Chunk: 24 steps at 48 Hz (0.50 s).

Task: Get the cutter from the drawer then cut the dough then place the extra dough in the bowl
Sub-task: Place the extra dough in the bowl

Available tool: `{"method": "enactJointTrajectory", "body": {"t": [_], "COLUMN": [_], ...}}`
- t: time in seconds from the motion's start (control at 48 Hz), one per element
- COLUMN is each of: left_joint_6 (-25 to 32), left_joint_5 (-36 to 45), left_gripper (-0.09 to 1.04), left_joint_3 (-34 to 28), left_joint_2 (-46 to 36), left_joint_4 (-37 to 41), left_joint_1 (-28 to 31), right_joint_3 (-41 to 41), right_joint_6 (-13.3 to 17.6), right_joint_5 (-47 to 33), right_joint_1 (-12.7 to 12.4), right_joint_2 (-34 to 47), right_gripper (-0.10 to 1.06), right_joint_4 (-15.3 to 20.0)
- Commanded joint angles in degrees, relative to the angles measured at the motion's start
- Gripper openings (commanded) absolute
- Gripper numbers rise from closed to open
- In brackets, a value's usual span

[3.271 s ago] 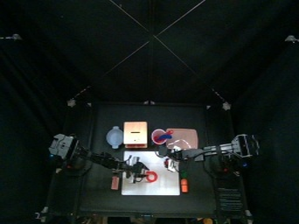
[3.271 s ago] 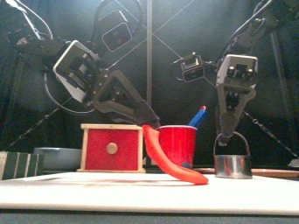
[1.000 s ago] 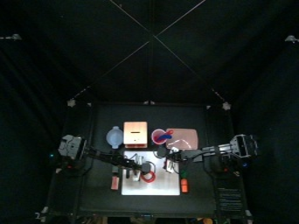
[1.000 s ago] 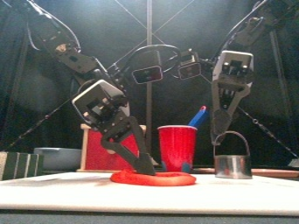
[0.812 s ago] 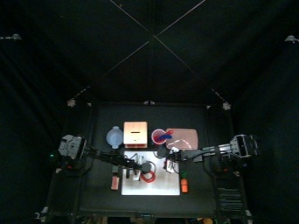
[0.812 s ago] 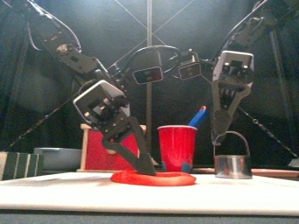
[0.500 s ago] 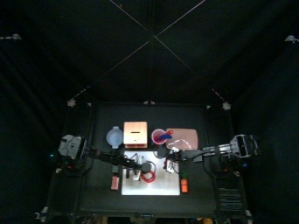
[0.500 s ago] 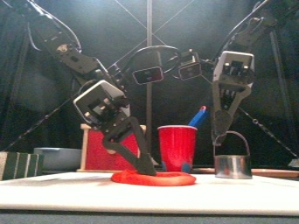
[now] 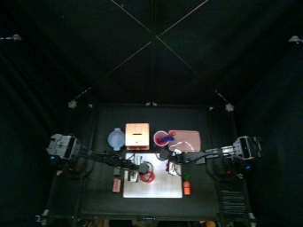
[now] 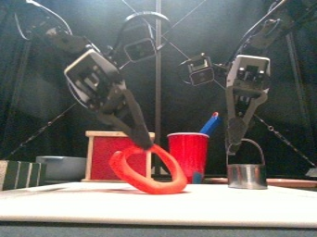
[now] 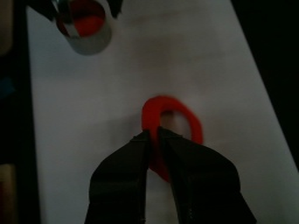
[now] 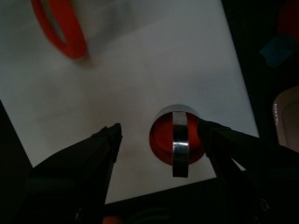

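Hanging as a soft red oval, the dough ring (image 10: 158,188) is pinched between the narrow jaws of the left gripper (image 10: 151,146); the right gripper (image 10: 235,146) gapes wide over the round metal cutter (image 10: 247,176).

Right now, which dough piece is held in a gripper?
The dough ring, pinched by the left gripper; the dough disc lies inside the cutter.
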Motion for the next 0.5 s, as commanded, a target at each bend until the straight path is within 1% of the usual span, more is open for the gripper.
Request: {"method": "enactJointTrajectory", "body": {"t": [0.021,0.229,0.375,0.5], "left_joint_6": [0.0,0.1,0.0,-0.1], "left_joint_5": [-0.9,0.8,3.7,6.8], "left_gripper": [0.58,0.58,0.58,0.58], "left_joint_3": [0.4,1.9,2.7,4.4], "left_joint_2": [-6.4,-15.4,-22.1,-28.2], "left_joint_4": [2.8,5.9,8.8,9.1], "left_joint_1": [3.7,10.7,14.9,19.7], "right_joint_3": [-0.4,-0.3,-0.4,-1.0], "right_joint_6": [0.0,0.0,0.0,0.0], "right_joint_5": [-0.2,-0.2,-0.3,-0.3], "right_joint_1": [-0.4,-0.4,-0.4,-0.4], "right_joint_2": [-0.8,-0.4,0.0,0.1], "right_gripper": [0.99,0.99,0.99,0.99], "right_joint_4": [0.1,-0.1,-0.2,-0.3]}}
